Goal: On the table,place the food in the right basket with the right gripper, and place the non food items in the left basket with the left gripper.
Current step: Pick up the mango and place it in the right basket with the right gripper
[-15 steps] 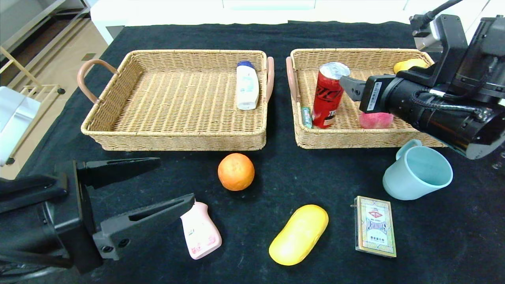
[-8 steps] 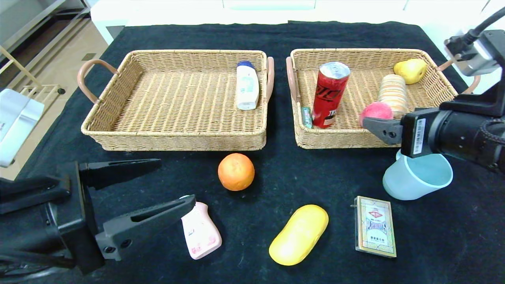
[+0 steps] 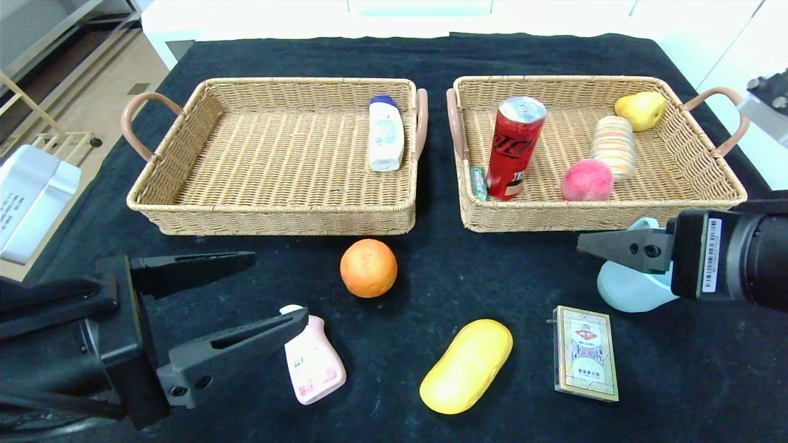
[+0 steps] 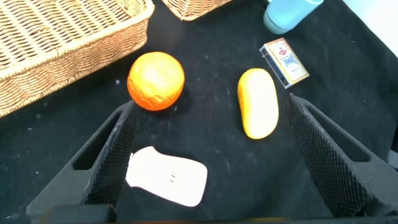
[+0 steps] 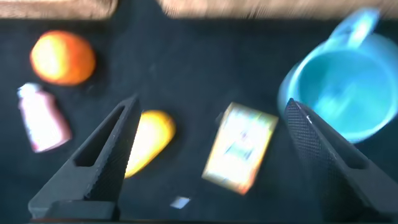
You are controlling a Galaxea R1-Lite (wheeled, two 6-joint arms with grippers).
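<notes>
On the black table lie an orange (image 3: 368, 267), a pink bottle (image 3: 313, 363), a yellow oblong item (image 3: 466, 365), a card box (image 3: 585, 352) and a light blue cup (image 3: 628, 289). My left gripper (image 3: 280, 287) hovers open at the front left, its lower finger well above the pink bottle (image 4: 166, 176), with the orange (image 4: 155, 81) beyond. My right gripper (image 3: 591, 247) hangs open and empty over the cup, in front of the right basket (image 3: 585, 215). Below it the right wrist view shows the card box (image 5: 241, 148), cup (image 5: 342, 93) and yellow item (image 5: 149, 140).
The left basket (image 3: 271, 218) holds a white bottle (image 3: 386, 132). In the right basket stand a red can (image 3: 514, 147), a pink peach (image 3: 586, 179), a striped roll (image 3: 612, 147) and a yellow pear (image 3: 640, 109). A white object (image 3: 31, 203) sits off the table's left edge.
My right gripper has pulled back from above the right basket toward the front right and now hangs over the cup, uncovering the peach and the striped roll. The left arm has barely shifted.
</notes>
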